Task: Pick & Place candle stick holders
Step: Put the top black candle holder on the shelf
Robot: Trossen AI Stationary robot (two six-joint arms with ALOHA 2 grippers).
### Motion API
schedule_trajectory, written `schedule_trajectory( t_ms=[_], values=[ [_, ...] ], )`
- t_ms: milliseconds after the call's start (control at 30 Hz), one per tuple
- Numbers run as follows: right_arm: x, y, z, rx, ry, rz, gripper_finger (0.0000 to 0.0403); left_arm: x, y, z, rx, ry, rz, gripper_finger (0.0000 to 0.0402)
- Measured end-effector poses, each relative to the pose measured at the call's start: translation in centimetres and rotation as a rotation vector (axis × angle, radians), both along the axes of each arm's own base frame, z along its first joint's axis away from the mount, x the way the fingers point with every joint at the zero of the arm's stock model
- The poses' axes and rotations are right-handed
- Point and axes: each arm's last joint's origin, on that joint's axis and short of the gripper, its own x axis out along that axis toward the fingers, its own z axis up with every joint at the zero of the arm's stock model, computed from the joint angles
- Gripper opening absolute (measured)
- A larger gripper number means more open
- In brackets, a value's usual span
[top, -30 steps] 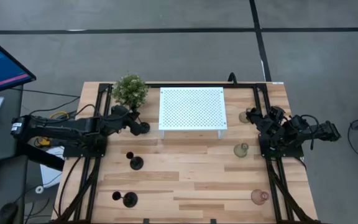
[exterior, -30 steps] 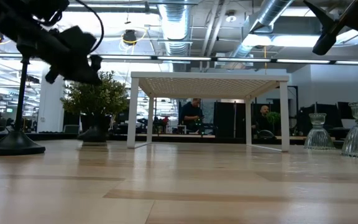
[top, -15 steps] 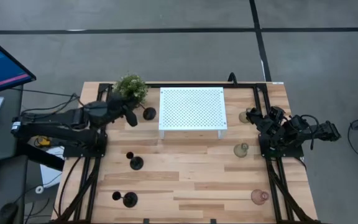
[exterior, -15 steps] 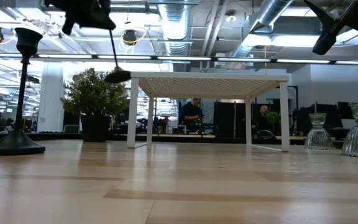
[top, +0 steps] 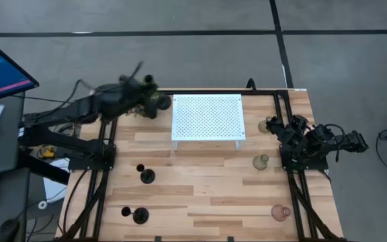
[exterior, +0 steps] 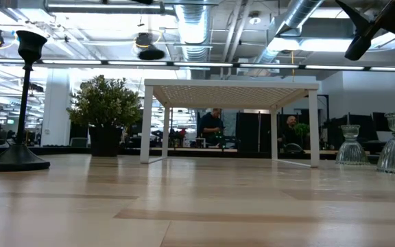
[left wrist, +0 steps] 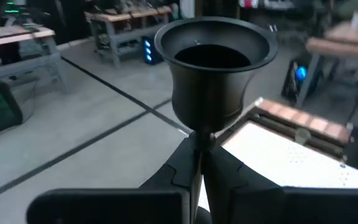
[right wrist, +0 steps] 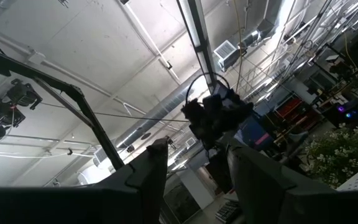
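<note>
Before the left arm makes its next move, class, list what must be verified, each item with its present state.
1. Holder stem clamped in left end effector: ok.
2. Holder off the table, above rack height: ok.
3. Rack top bare: ok.
4. Right end effector parked at the table's right edge: ok.
5. Holder's gap to the plant: cannot tell; the arm covers it from above.

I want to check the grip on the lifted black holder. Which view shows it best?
The left wrist view: the black holder fills the picture, its stem pinched in the left gripper. The high view shows it blurred over the plant; the low view shows only its base; the right wrist view shows none.
</note>
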Motion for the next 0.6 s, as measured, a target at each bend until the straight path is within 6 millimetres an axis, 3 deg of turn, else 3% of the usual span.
schedule_trajectory(
  t_ms=[133, 233, 400, 600],
  values=[
    [0.0, 0.0, 0.0, 0.0, 0.0, 0.0, 0.0159, 3.8, 1.8, -0.3, -0.006, 0.095, -0.043, 0.0014],
    [0.0, 0.0, 0.0, 0.001, -0.001, 0.0, 0.0159, 5.4, 3.4, -0.3, -0.023, 0.091, -0.053, 0.0014],
    [0.0, 0.0, 0.0, 0.002, 0.0, 0.002, 0.0159, 7.1, 5.9, -1.7, -0.06, 0.133, -0.041, 0.0014],
    [0.0, 0.0, 0.0, 0.002, 0.0, 0.001, 0.0159, 7.5, 7.5, -1.8, -0.081, 0.105, -0.053, 0.0014]
  ],
)
